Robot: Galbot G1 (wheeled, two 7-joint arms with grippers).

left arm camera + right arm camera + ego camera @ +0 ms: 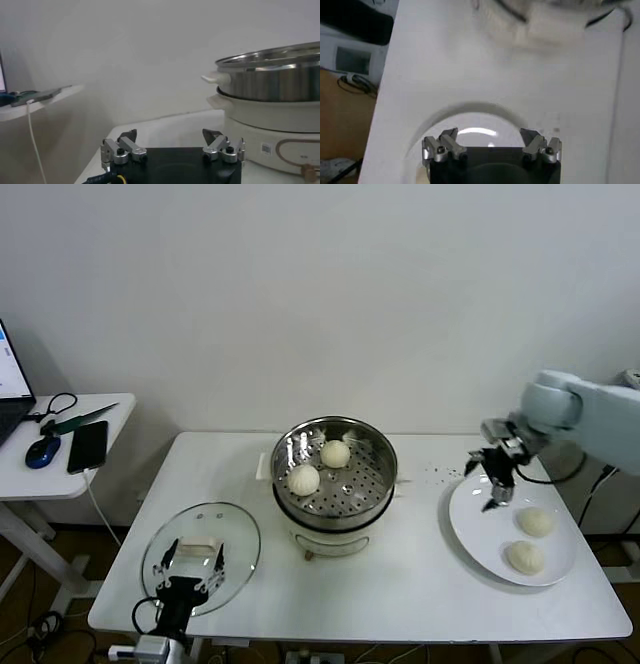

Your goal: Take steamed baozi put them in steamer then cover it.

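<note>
Two buns in the pot, two on the plate, both claws spread and empty.

The round shiny steel steamer (334, 472) on its white base sits mid-table with two cream-white domed baozi (303, 479) on its perforated tray. At its four o'clock, a flat white plate (470, 519) carries the other two buns (534, 522). The right gripper (492, 476) hangs over the plate's ten o'clock edge, fingers apart, holding nothing. At the steamer's seven o'clock lies the round clear glass cover (238, 534) with its white bar handle; the left gripper (190, 569) hovers above it, jaws wide.
</note>
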